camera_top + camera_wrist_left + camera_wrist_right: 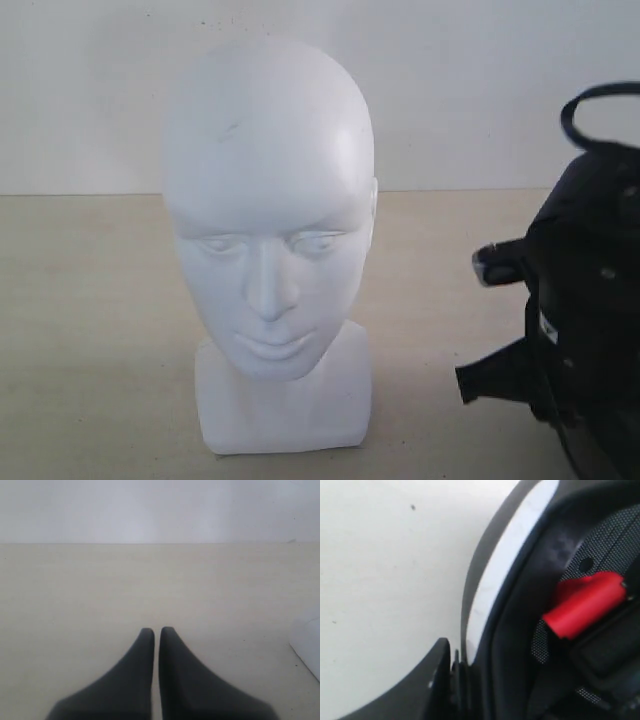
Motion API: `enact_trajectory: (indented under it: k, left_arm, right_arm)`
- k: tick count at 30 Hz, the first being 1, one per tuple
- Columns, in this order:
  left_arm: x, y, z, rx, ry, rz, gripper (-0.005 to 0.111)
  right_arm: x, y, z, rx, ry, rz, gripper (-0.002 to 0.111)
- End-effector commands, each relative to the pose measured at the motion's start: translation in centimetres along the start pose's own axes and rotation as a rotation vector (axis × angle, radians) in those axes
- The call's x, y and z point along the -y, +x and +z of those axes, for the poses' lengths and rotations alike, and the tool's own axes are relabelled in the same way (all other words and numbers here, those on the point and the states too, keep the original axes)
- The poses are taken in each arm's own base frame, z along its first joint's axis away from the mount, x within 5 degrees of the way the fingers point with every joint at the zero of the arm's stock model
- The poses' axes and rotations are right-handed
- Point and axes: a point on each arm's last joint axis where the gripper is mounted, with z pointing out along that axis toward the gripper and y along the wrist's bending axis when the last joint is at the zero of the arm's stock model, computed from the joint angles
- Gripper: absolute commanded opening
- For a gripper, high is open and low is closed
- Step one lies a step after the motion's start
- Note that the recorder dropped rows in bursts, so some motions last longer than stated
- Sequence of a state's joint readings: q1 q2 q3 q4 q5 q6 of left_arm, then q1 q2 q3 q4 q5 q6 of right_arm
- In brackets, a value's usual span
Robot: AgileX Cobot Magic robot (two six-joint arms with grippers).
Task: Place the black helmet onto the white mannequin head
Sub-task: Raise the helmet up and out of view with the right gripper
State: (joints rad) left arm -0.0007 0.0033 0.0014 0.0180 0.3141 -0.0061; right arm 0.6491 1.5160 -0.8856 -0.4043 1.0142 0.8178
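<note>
The black helmet (pixel 590 300) sits at 3 to 4 o'clock from the white mannequin head (pixel 268 200), well apart from it and cut off by the edge of the exterior view. The part that shows is taller than wide, its long axis running 12 to 6 o'clock. A strap loop (pixel 590 105) arches off its top at 12 o'clock, and a buckle (pixel 495 265) and a strap end (pixel 490 380) stick out toward 9 o'clock, at the head. Whether it rests on the table (pixel 90 330) cannot be told.

In the right wrist view the helmet's rim curves past, with dark mesh lining (pixel 615 535) and a red tab (pixel 585 602) inside. The right gripper (pixel 462 682) is at that rim: one dark finger (pixel 425 692) lies against the outside of the shell. The other is lost in the dark interior, so I cannot tell whether the rim is pinched.

The mannequin head stands upright and bare on its squarish base (pixel 285 410), long axis 12 to 6 o'clock, face toward the camera.

The left gripper (pixel 156 630) hangs low over the table, fingers pressed together with nothing between them. A white corner (pixel 307 647) lies near it.

A white wall (pixel 480 90) stands behind.
</note>
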Motion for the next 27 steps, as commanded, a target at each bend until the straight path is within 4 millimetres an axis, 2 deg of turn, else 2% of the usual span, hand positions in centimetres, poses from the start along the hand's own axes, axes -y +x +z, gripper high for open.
enact_trajectory:
  k: [1, 5, 13, 21, 27]
  left_arm:
    - [0.1, -0.1, 0.0, 0.006, 0.011, -0.007, 0.004]
    - [0.1, -0.1, 0.0, 0.006, 0.011, -0.007, 0.004]
    - [0.1, -0.1, 0.0, 0.006, 0.011, -0.007, 0.004]
    - [0.1, -0.1, 0.0, 0.006, 0.011, -0.007, 0.004]
    - [0.1, -0.1, 0.0, 0.006, 0.011, -0.007, 0.004]
  right_arm:
    - [2.4, -1.4, -4.8, 0.154, 0.046, -0.017, 0.0]
    - [4.7, -2.3, -8.9, 0.27, 0.098, 0.024, 0.0]
    - [7.6, -3.5, -17.5, 0.534, -0.023, 0.05, 0.0]
    - [10.8, -3.4, -26.1, 0.857, -0.19, 0.06, 0.0]
    - [13.2, -2.7, -30.9, 1.042, -0.238, 0.061, 0.0]
